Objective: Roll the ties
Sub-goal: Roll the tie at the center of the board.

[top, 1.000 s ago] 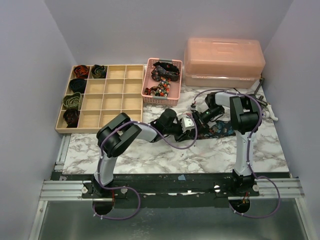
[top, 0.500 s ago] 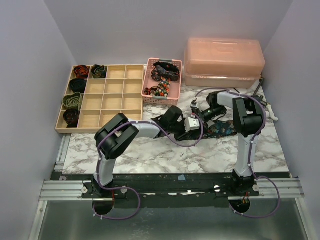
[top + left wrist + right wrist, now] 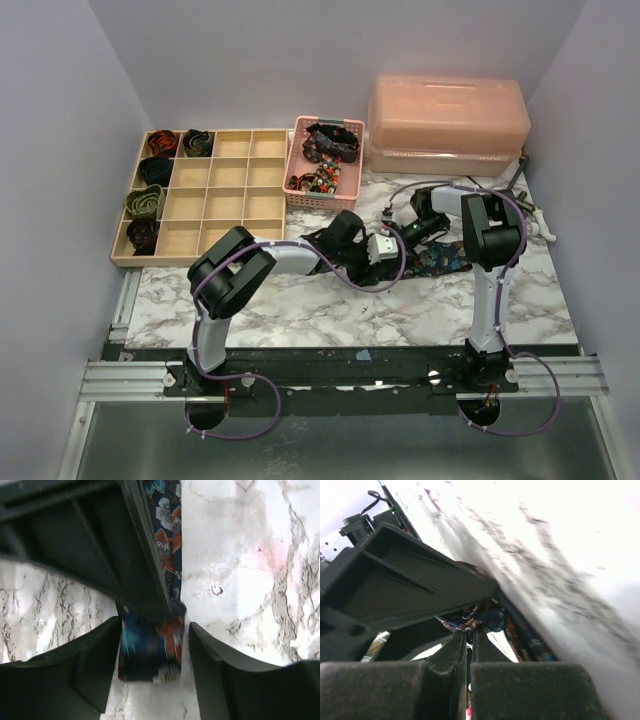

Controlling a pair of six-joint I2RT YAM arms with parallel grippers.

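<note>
A navy floral tie [image 3: 442, 260] lies stretched across the marble table [image 3: 300, 310], right of centre. Its folded near end [image 3: 150, 652] sits between my left gripper's [image 3: 155, 630] fingers [image 3: 95, 655], which stand open around it with a strip of table showing on the right side. My right gripper [image 3: 469, 632] reaches in from above and is shut, its tips pinching a bunch of the tie's fabric [image 3: 472, 614]. In the top view both grippers, left [image 3: 383, 248] and right [image 3: 398, 236], meet over that end of the tie.
A wooden divided tray [image 3: 215, 205] at the back left holds several coiled ties [image 3: 146, 200] in its left cells. A pink mesh basket [image 3: 300, 185] with loose ties stands behind the arms. A pink lidded box [image 3: 448, 125] stands at the back right.
My left arm has pushed a little to the right and its fingers have spread. The right gripper has shifted slightly over the tie's end and has closed.
</note>
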